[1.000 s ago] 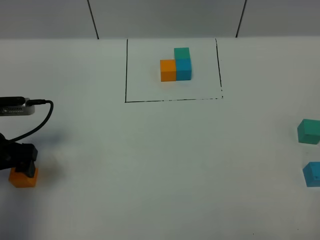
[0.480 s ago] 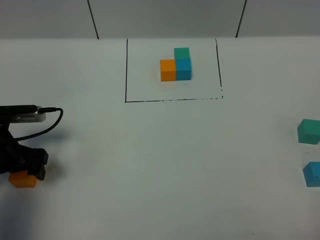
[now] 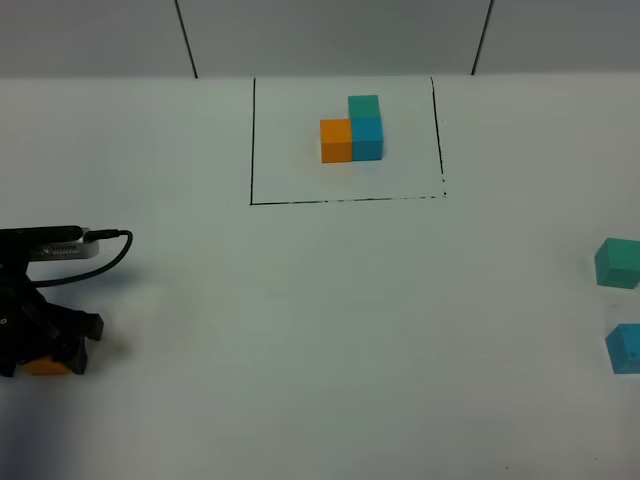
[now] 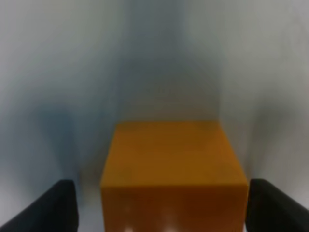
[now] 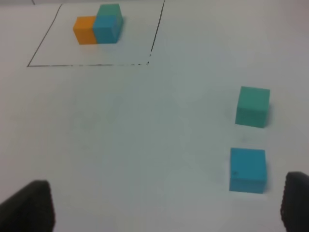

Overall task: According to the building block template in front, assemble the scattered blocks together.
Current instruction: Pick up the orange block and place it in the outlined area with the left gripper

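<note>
The building block template (image 3: 352, 135) stands at the back centre inside a black drawn rectangle, green behind blue with orange alongside; it also shows in the right wrist view (image 5: 98, 25). The loose orange cube (image 3: 45, 366) lies at the far left, mostly hidden under my left gripper (image 3: 48, 348). In the left wrist view the orange cube (image 4: 174, 164) sits between the open left gripper's (image 4: 166, 210) fingers. The loose teal-green cube (image 3: 617, 263) and sky-blue cube (image 3: 624, 348) lie at the far right. My right gripper (image 5: 164, 208) is open and empty, short of the sky-blue cube (image 5: 247, 169) and teal-green cube (image 5: 253, 106).
The white table (image 3: 330, 320) stretches bare between the left and right cubes. The left arm's cable (image 3: 100, 255) loops above its gripper. The right arm does not show in the exterior high view.
My left gripper has come down over the orange cube and now covers most of it. The other cubes and the template have not moved.
</note>
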`<state>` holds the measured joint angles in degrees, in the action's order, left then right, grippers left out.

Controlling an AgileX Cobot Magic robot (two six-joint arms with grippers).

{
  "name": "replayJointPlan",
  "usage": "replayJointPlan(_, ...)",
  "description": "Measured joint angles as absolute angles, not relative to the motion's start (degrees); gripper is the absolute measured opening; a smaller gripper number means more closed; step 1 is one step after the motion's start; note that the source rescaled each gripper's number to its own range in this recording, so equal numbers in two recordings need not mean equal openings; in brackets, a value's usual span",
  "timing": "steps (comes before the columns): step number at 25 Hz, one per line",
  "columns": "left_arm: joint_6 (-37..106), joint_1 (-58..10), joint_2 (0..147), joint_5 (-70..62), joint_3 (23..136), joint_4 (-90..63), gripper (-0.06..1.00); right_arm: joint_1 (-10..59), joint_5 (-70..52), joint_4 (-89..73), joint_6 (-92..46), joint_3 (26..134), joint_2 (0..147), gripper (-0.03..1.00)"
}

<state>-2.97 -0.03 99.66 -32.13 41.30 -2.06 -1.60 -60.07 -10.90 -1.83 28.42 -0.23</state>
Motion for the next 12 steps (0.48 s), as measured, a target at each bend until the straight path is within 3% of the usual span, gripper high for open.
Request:
replayJointPlan(5,-3.0,0.0,99.7,-32.2,41.2,-2.1,0.24,-1.6,-60.1,-10.9,-1.8,28.4,-0.2,0.88)
replayJointPlan(8,-3.0,0.0,99.7,-33.0,41.1,-2.1,0.01,-1.6,-60.1,-10.9,-1.8,28.4,-0.2,0.88)
replayJointPlan(12,-2.2,-0.5,99.7,-38.8,44.9,-1.9,0.0,-1.6,-60.1,-10.9,-1.8,28.4,-0.2,0.86)
